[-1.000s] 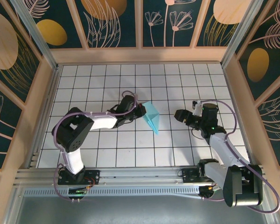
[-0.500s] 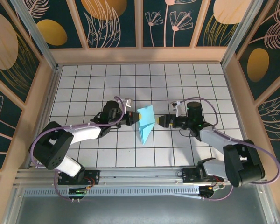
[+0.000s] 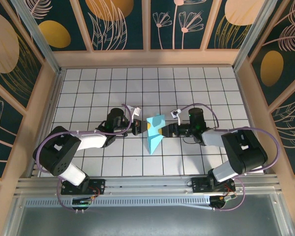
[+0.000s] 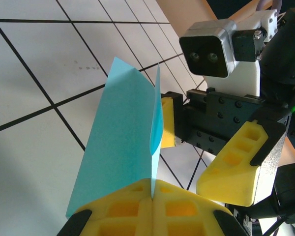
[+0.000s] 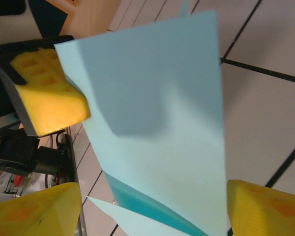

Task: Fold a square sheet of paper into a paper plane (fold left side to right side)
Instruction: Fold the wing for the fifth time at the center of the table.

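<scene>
Turquoise paper (image 3: 155,132) standing upright between my two claws, blocking straight pass across middle of table (image 3: 196,83). My left claw (image 3: 139,127) pinching its left edge, pads pressed together. My right claw (image 3: 165,130) facing it from right, jaws spread wide, sheet standing right at mouth of gap; one yellow finger (image 4: 168,123) tucking just behind sheet. Both my arms lying low over near rows, crowding that strip. Open room over far rows. Wooden walls (image 3: 43,112) hemming in both sides and back.

White table (image 3: 88,88) with dark grid lines; whether the turquoise paper (image 3: 155,132) touches it is unclear.
</scene>
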### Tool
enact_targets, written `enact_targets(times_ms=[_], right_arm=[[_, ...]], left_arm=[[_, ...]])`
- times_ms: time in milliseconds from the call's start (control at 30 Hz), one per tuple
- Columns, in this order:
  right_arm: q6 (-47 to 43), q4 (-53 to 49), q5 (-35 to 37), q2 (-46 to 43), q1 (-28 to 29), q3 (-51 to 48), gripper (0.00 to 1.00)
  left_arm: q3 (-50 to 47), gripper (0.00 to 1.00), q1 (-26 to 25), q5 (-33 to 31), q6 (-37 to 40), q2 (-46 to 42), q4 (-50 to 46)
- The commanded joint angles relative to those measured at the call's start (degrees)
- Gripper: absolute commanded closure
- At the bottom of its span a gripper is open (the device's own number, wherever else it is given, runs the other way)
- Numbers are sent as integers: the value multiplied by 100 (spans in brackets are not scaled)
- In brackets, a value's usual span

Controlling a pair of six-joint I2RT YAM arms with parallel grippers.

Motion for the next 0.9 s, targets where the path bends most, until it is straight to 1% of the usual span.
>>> enact_targets(times_ms=[0,67,200,400,500,533,567,633,700,800,867], right_arm=[[-204,267,-331,42,56,243,26],[-360,5,-318,-43,49,313,34],[-699,-648,-276,-112,-20,569,43],[-884,-1084,-98,-106,-94,790,54],[-930,-1221,-22,-42,-107,892,68],[-927,-1247,11,-3,-105,919,75],[-911,-1283,70,24,-104,945,82],[-888,-1363,201,78,-117,990,93],[-820,-1427,335,132,-117,1019,100],[-637,-1556,542,197,-118,1080,100],[-504,-1771,721,256,-113,1156,100]], left_arm=[[-34,100,29,190,-24,125,361],[-12,100,24,118,27,128,262],[54,100,30,-34,164,135,-69],[-16,100,24,-65,104,213,25],[-17,100,30,-70,79,259,55],[-6,99,31,-80,79,274,39],[1,95,31,-99,79,284,29],[-16,90,31,-235,95,252,-14],[-51,81,33,-397,105,174,-56],[-82,65,28,-737,148,-13,-253],[-100,61,31,-1030,217,-213,-486]])
